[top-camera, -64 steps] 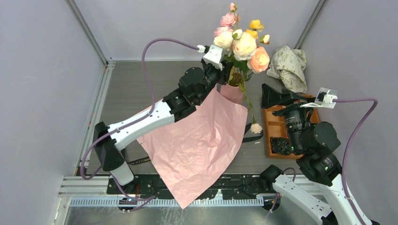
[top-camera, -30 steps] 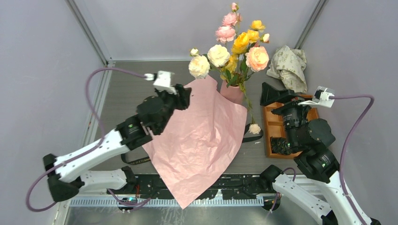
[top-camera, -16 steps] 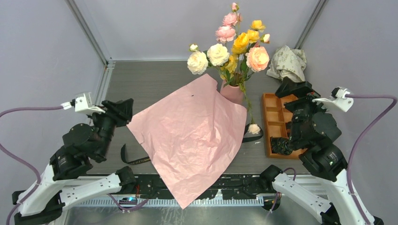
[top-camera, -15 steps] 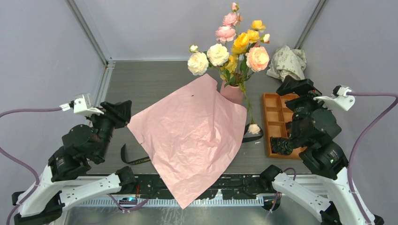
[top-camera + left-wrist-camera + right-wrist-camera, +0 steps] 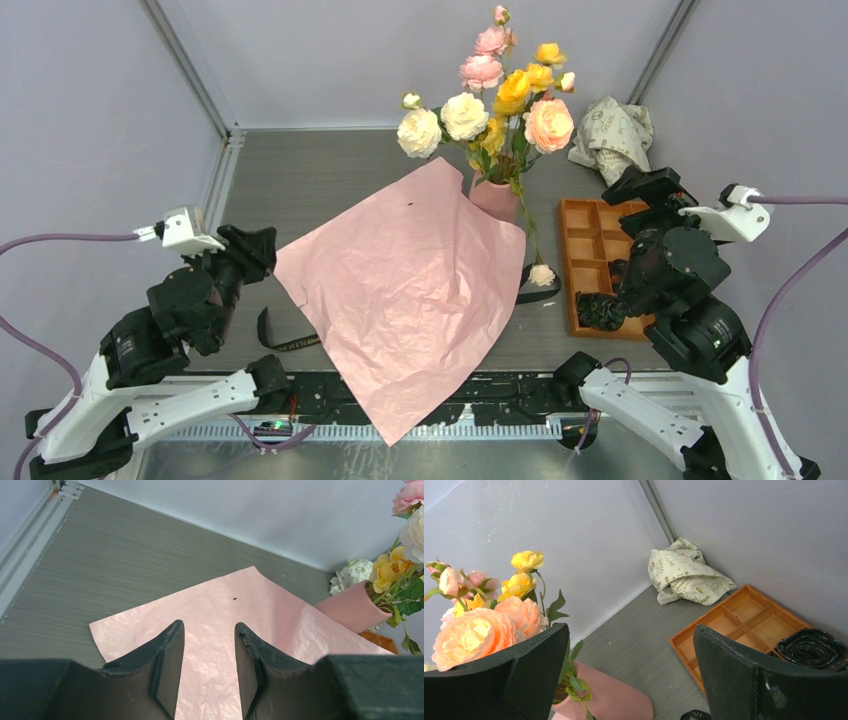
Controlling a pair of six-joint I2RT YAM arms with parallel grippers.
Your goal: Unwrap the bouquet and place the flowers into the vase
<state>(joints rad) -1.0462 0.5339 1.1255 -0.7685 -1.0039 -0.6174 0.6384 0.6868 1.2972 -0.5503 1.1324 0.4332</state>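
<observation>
The bouquet is unwrapped. Its flowers [image 5: 497, 95], pink, yellow, peach and cream roses, stand in the salmon-pink vase [image 5: 494, 197] at the back middle. One cream head [image 5: 544, 273] droops on a thin stem down to the table. The pink wrapping paper [image 5: 410, 290] lies spread flat in front of the vase. My left gripper [image 5: 256, 246] is at the near left, open and empty, its fingers [image 5: 170, 645] pointing over the paper [image 5: 215, 600]. My right gripper [image 5: 648, 186] hangs wide open over the tray, facing the vase [image 5: 616, 700] and flowers [image 5: 479, 630].
An orange compartment tray [image 5: 590, 240] sits right of the vase, with a black roll [image 5: 600, 311] in its near cell. Crumpled printed white paper [image 5: 613, 133] lies in the back right corner. Black ribbon [image 5: 290, 343] trails from under the paper at both sides.
My left arm has drawn back from beside the vase to the near left, empty. The right arm has shifted a little rightward. The flowers stay in the vase.
</observation>
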